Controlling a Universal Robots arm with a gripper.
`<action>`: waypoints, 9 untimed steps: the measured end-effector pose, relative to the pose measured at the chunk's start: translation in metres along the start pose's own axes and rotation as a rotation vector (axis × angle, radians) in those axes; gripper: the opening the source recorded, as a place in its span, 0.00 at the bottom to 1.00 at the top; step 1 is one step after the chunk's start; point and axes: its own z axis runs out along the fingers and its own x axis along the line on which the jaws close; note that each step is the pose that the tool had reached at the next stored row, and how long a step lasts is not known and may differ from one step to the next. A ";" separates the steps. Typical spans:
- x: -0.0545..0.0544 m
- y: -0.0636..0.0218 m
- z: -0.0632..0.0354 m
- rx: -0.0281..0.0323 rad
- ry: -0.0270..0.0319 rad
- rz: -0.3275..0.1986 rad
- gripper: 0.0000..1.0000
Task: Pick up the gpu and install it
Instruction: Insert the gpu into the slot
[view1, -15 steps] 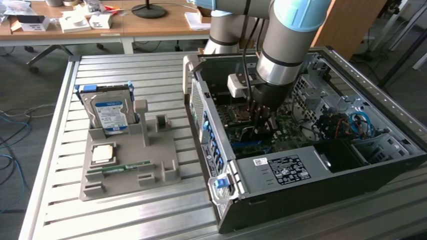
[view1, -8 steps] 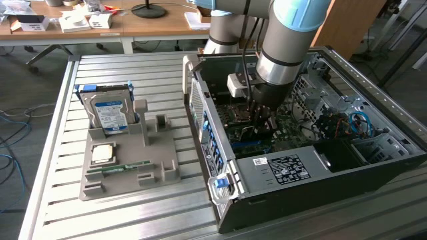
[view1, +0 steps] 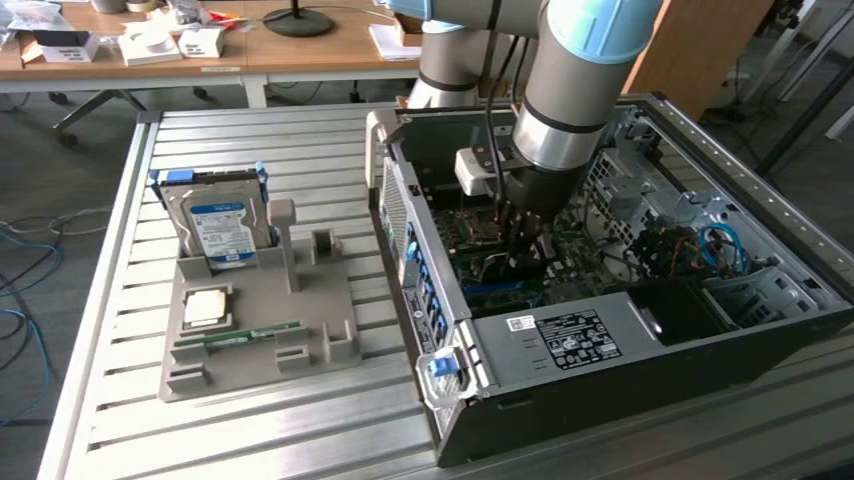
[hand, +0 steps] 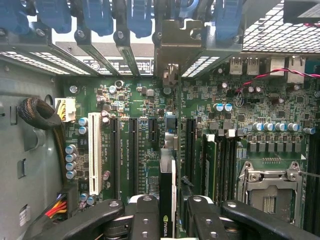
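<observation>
Dark-green gpu clamped edge-on in the end effector, bracket toward the case rear slots, poised over motherboard, lined up for seating.

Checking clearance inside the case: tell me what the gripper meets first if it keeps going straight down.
The gripper, shut on the gpu, points at the motherboard. The card's lower edge would likely meet an expansion slot first; depth is unclear.

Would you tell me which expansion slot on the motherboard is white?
The long slot nearest the bundled cables; the slots beside it are black.
</observation>
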 end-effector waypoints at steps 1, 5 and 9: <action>0.000 0.0000 0.0003 -0.0001 -0.0002 0.000 0.26; 0.000 0.0000 0.0015 -0.0001 -0.0006 0.000 0.26; 0.000 0.0000 0.0020 0.0000 -0.0006 0.000 0.26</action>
